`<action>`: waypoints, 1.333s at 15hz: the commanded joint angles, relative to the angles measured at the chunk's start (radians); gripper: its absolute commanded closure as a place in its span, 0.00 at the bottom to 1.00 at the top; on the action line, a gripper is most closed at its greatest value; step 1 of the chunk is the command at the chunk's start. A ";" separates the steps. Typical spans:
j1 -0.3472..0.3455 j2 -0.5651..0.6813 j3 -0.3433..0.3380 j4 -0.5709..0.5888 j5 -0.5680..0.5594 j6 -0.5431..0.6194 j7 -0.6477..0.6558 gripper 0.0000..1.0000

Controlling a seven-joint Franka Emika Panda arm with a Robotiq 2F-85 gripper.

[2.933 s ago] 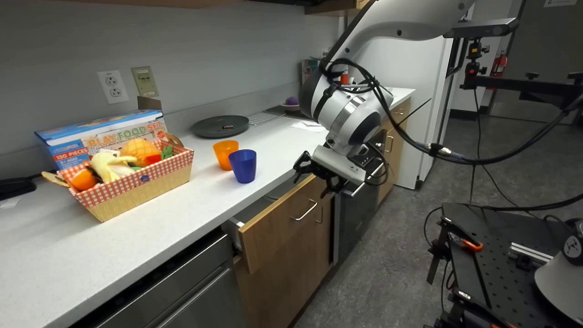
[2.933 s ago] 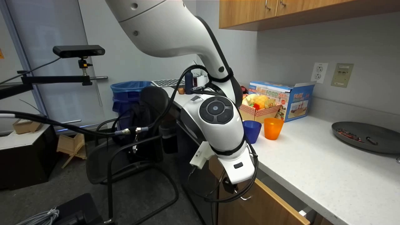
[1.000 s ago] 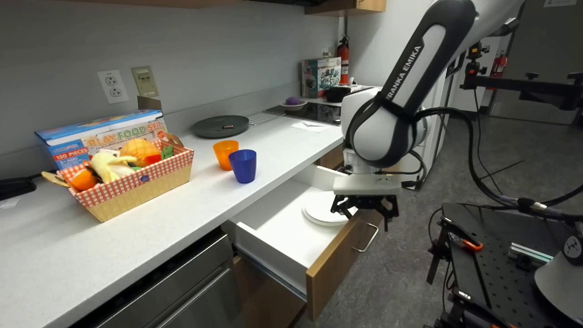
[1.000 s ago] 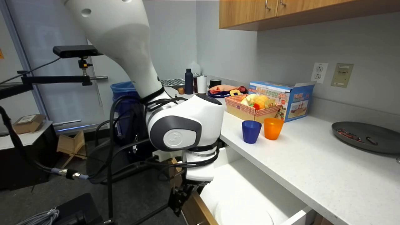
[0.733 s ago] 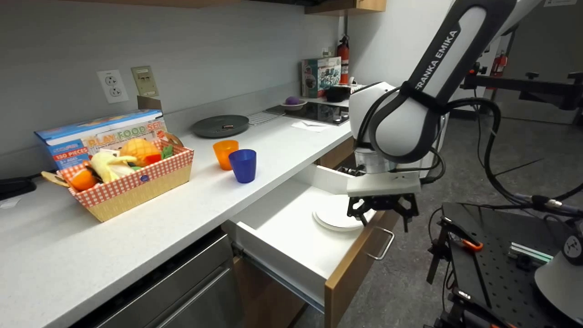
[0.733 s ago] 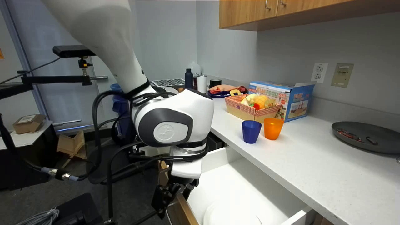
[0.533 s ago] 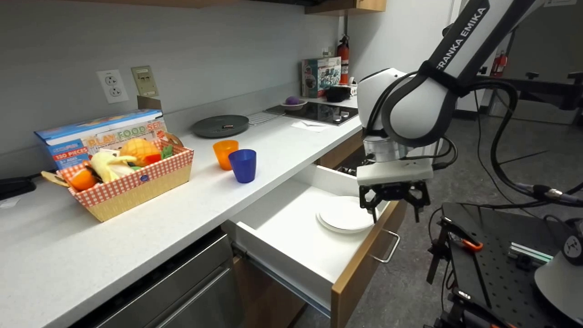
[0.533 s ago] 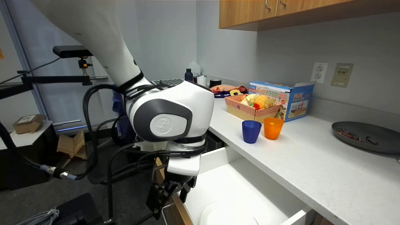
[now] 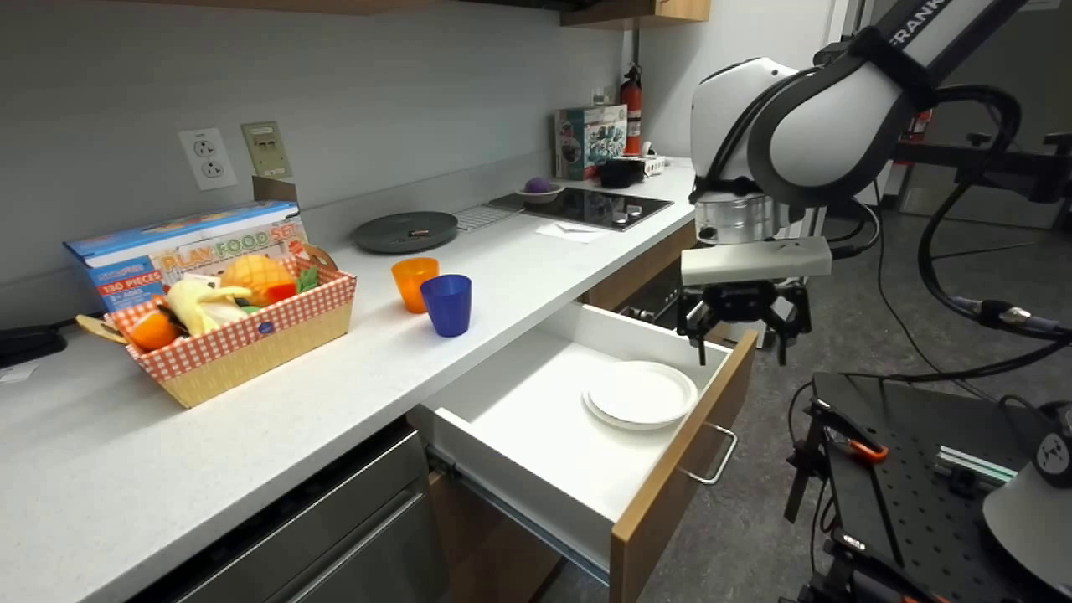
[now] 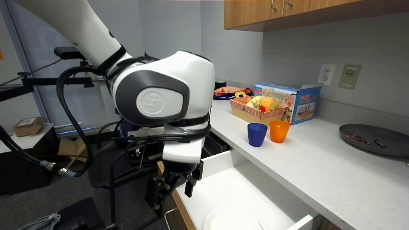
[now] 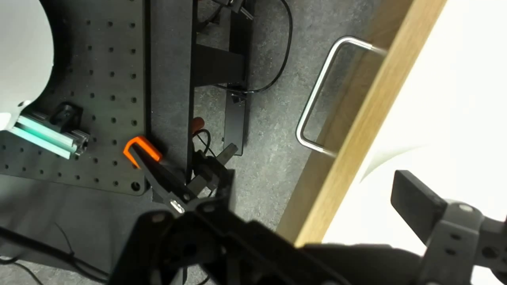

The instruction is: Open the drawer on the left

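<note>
The drawer (image 9: pixel 666 512) stands pulled far out from under the counter, with a brown wood front and white interior. It also shows in an exterior view (image 10: pixel 255 188) and the wrist view (image 11: pixel 362 130). Its slim metal handle (image 9: pixel 726 456) is free; it also shows in the wrist view (image 11: pixel 317 91). White plates (image 9: pixel 641 394) lie inside. My gripper (image 9: pixel 743 356) is open and empty, pointing down above the drawer's front edge, apart from it. In the wrist view, the fingers (image 11: pixel 317 186) stand wide apart, one over the floor side and one over the interior.
A blue cup (image 9: pixel 446 306), an orange cup (image 9: pixel 414 283) and a basket of play food (image 9: pixel 260 343) stand on the white counter (image 9: pixel 276 452). A grey metallic unit (image 9: pixel 368 544) is beside the drawer. A black table (image 9: pixel 913 469) stands across the floor.
The drawer has slid from partly open to far out, stopping about half a second ago. My gripper moved outward with it, then rose clear of the front edge.
</note>
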 commanded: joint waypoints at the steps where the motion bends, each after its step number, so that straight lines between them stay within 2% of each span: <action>1: -0.057 -0.126 0.061 0.003 -0.029 -0.030 0.014 0.00; 2: -0.062 -0.192 0.080 -0.049 -0.031 -0.010 0.018 0.00; 5: -0.073 -0.229 0.115 0.000 -0.012 -0.026 -0.003 0.00; 7: -0.076 -0.307 0.126 -0.056 0.001 -0.003 -0.022 0.00; 8: -0.074 -0.290 0.126 -0.008 0.010 -0.026 -0.034 0.00; 13: -0.081 -0.347 0.105 0.000 0.032 -0.036 -0.111 0.00; 14: -0.087 -0.292 0.137 0.003 0.026 -0.004 -0.066 0.00; 20: -0.097 -0.313 0.134 0.004 0.029 -0.005 -0.091 0.00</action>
